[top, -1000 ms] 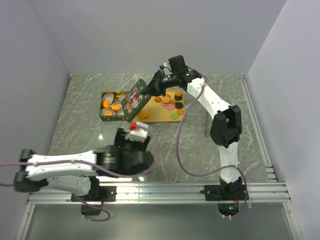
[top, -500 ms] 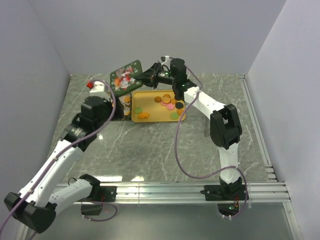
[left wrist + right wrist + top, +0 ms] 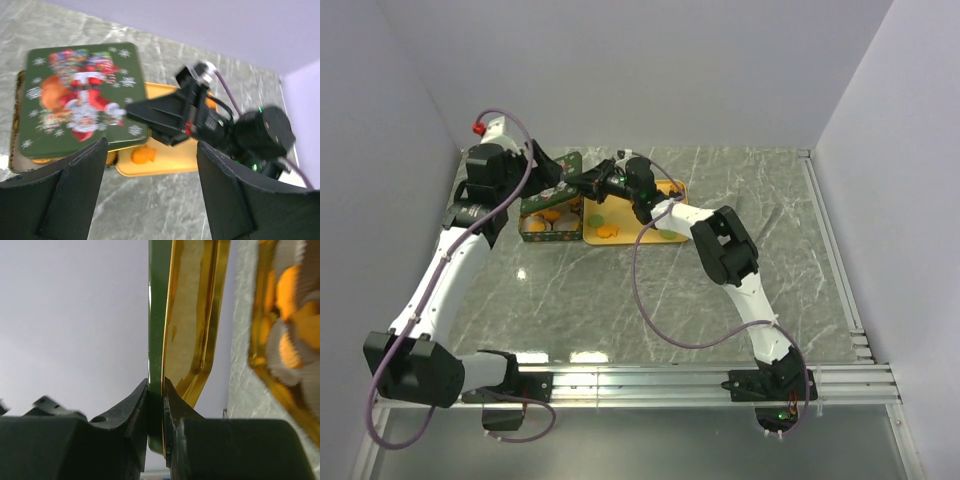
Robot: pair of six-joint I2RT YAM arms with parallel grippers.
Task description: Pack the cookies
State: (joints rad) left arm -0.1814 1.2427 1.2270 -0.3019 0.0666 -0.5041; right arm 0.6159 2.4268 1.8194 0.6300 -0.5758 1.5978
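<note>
My right gripper (image 3: 588,184) is shut on the right edge of the green Santa tin lid (image 3: 554,181). It holds the lid low over the gold tin (image 3: 532,236) at the far left. In the right wrist view the fingers (image 3: 141,400) pinch the lid's rim (image 3: 156,340), and orange cookies (image 3: 289,295) in paper cups sit in the tin to the right. My left gripper (image 3: 544,164) is open and empty, above and to the left of the lid (image 3: 82,107). An orange fish cookie (image 3: 141,155) lies on the yellow tray (image 3: 165,165). More cookies (image 3: 605,232) lie on the tray (image 3: 630,238).
The yellow tray lies just right of the tin, partly under my right forearm. Grey walls rise close behind and to the left of the tin. A rail (image 3: 840,250) runs along the table's right edge.
My right gripper has carried the lid left and down, from over the tray to over the tin. My left arm has swung from the near side out to the far left, above the lid.
</note>
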